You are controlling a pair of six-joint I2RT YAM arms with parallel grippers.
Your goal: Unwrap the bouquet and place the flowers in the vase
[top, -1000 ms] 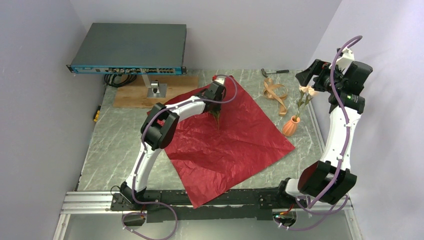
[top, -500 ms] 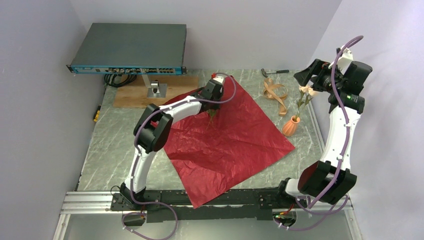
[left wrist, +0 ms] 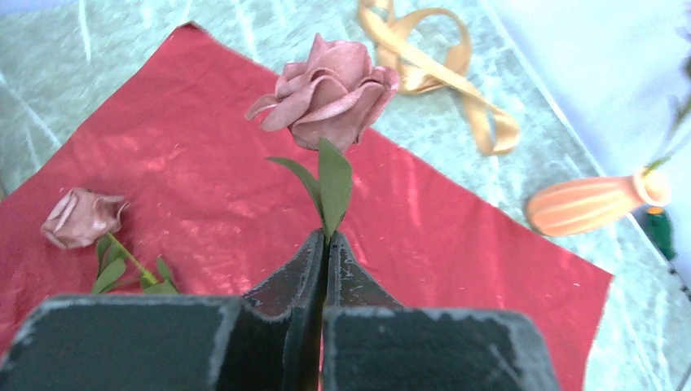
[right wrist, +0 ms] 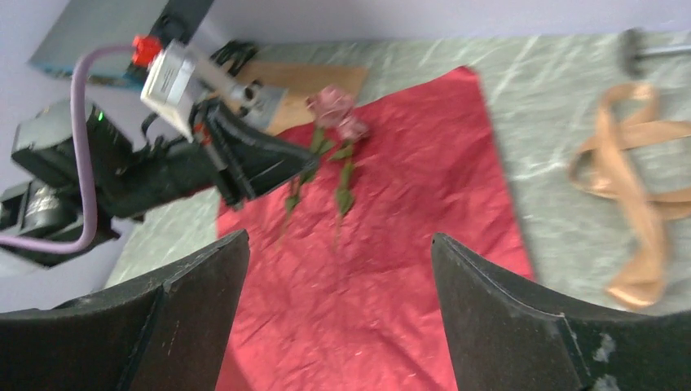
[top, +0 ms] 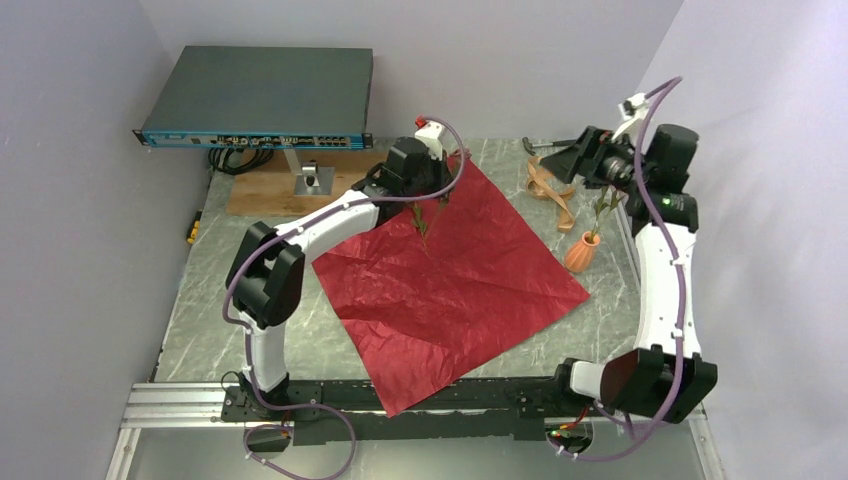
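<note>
Over the far corner of the red paper [top: 470, 280] my left gripper [left wrist: 326, 244] is clamped on a rose [left wrist: 330, 81] by its thin stem, my right gripper [right wrist: 338, 238] gapes empty, and the vase [top: 582, 252] stands just beside the paper's right edge, so I fear the stem twisting or slipping on the way across.

The dark red wrapping paper [top: 460, 280] lies crinkled and spread flat, diamond-wise, mid-tabletop, one corner at the near edge. A pink rose [left wrist: 334, 81] is raised above its far part, stem pinched in the left gripper [left wrist: 326, 243]. A second rose [left wrist: 81, 216] lies on the sheet. The orange ribbed vase [top: 581, 253] stands upright near the right edge, holding a leafy stem [top: 603, 205].
</note>
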